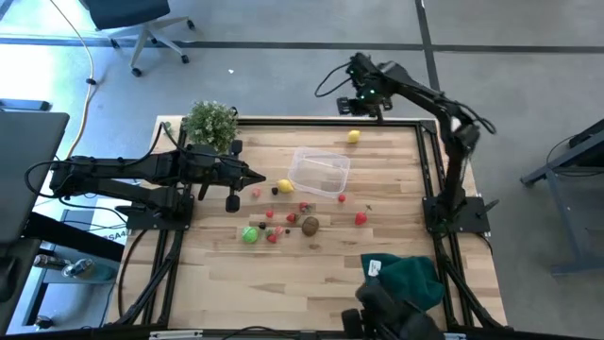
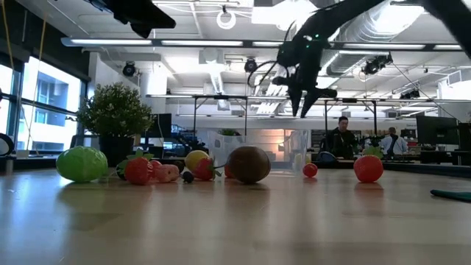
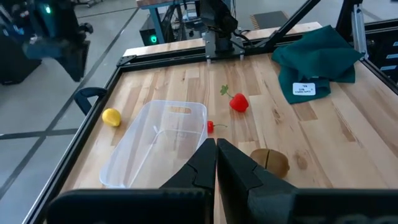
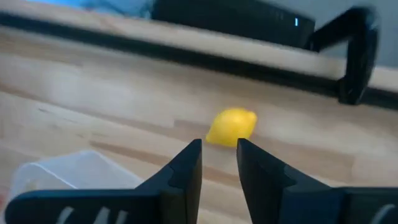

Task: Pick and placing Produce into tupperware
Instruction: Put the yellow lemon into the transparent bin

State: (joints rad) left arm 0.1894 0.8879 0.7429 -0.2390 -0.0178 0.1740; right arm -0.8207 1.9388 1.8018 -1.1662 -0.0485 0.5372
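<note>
The clear tupperware [image 1: 319,173] stands empty on its base mid-table. Small produce lies on the wood near it: a yellow lemon [image 1: 353,136] by the far edge, another yellow piece [image 1: 285,186], a green ball [image 1: 249,234], a brown one [image 1: 310,225] and several red pieces [image 1: 360,218]. My right gripper [image 1: 363,104] hangs over the far edge, raised above the table. It is open by a narrow gap [image 4: 219,148], and the lemon [image 4: 231,127] lies just beyond its fingertips. My left gripper [image 1: 260,178] is shut [image 3: 216,146]. It hovers left of the tupperware [image 3: 155,140].
A potted plant [image 1: 209,123] stands at the far left corner. A dark green cloth [image 1: 411,276] lies at the near right. A black frame rail and a clamp [image 4: 357,56] run behind the lemon. People [image 2: 342,132] sit in the room beyond. Bare wood shows along the near side.
</note>
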